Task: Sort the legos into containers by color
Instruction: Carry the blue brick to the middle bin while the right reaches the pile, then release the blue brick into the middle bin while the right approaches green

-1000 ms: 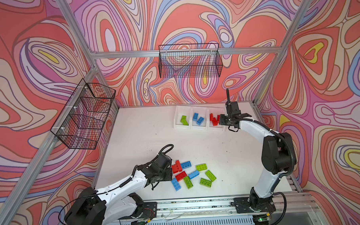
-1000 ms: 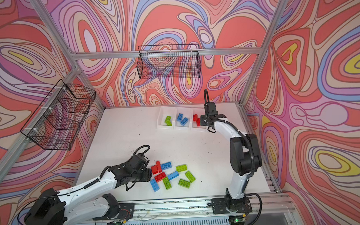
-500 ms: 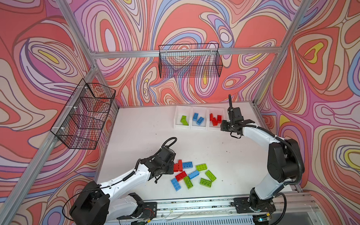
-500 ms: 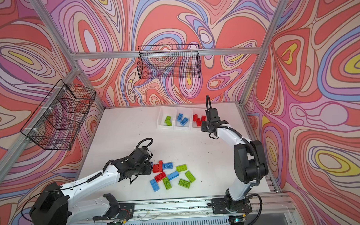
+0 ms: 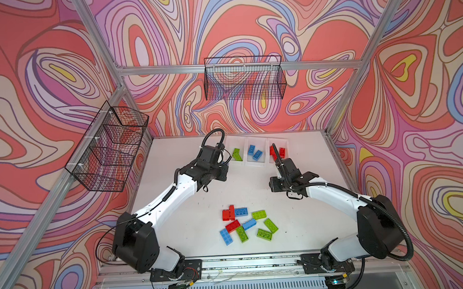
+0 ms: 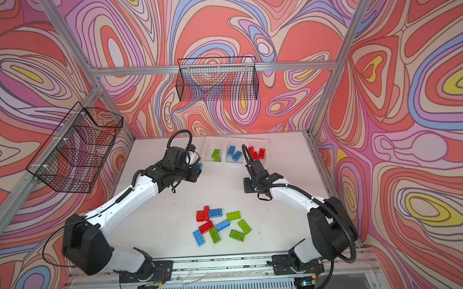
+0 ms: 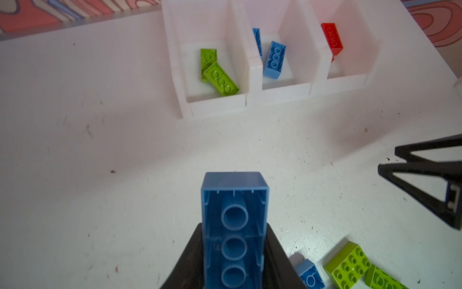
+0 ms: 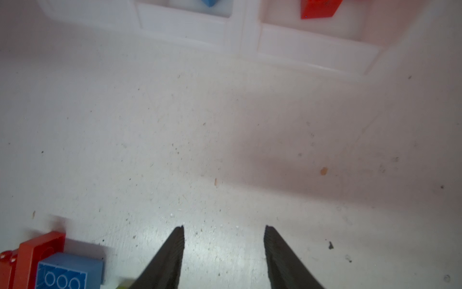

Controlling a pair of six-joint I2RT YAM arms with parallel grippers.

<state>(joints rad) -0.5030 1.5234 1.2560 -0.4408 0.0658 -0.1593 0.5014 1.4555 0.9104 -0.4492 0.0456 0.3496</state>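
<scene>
Starting nearest me, loose legos (image 5: pixel 232 225) lie clustered on the table (image 5: pixel 196 239); farther out, my left gripper (image 7: pixel 233 231) is clamped on a blue brick (image 7: pixel 235 197), my right gripper (image 8: pixel 224 228) hangs jaws apart, empty, both short of the containers (image 7: pixel 275 100).

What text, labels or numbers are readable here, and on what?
None readable anywhere.
On the blue brick: underside bare, no mark shows.
On the green bricks in the bins: any stud embossing is too blurred to read.
</scene>
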